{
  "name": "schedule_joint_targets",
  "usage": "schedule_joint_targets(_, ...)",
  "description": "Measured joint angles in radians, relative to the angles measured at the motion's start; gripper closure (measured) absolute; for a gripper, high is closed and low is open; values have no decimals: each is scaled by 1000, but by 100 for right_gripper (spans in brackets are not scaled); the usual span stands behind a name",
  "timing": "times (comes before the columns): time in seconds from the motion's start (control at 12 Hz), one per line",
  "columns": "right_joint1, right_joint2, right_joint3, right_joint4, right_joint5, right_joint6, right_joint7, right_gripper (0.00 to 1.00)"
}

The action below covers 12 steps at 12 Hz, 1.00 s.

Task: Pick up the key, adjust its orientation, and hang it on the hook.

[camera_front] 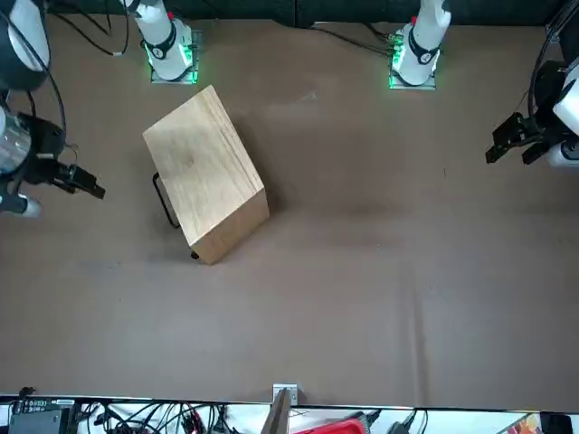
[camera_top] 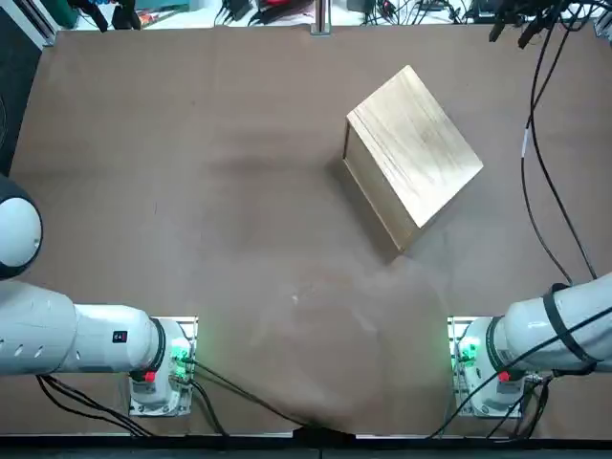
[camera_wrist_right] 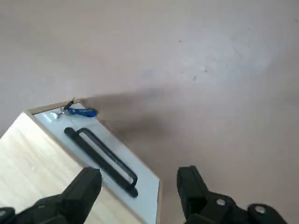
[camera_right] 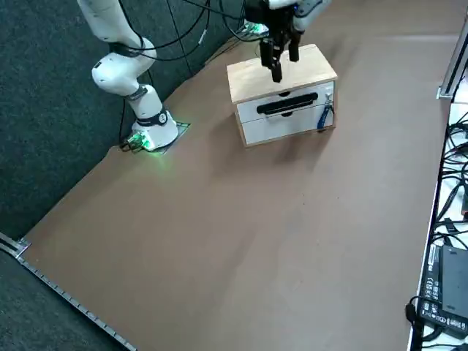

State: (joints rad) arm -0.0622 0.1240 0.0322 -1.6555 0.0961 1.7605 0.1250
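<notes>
Starting at the right gripper [camera_wrist_right: 140, 171], you have 2 fingers spread apart with nothing pinched between them. The claw is raised above the table [camera_right: 241, 241], on the robot's right of the wooden cabinet [camera_front: 204, 172].

The key [camera_right: 322, 117] is at the cabinet's drawer face, at the end farther from the arms' bases. From the claw it lies toward the robot's left, farther out from the bases and lower down. Its blue part hangs downward with a slight lean, just below the hook [camera_right: 329, 95]; it appears to be suspended there, though the exact contact cannot be confirmed. The right arm is the nearer of the 2.

Your step in hand is judged to be the withdrawal after hanging, with the task at or close to completion. The relation to observe is the offset between claw and key: the next move should widen it, taking the fingers away from the drawer face. A path back toward the face could catch the black handle [camera_right: 287, 104] or knock the key. Should a correction be required, you would need to align the 2 fingers across the key's hanging axis.
</notes>
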Motion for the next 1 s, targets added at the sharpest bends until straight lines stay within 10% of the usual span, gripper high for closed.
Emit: schedule_joint_targets(1.0, -10, -111, 11, -3, -7, -108, -24, 0)
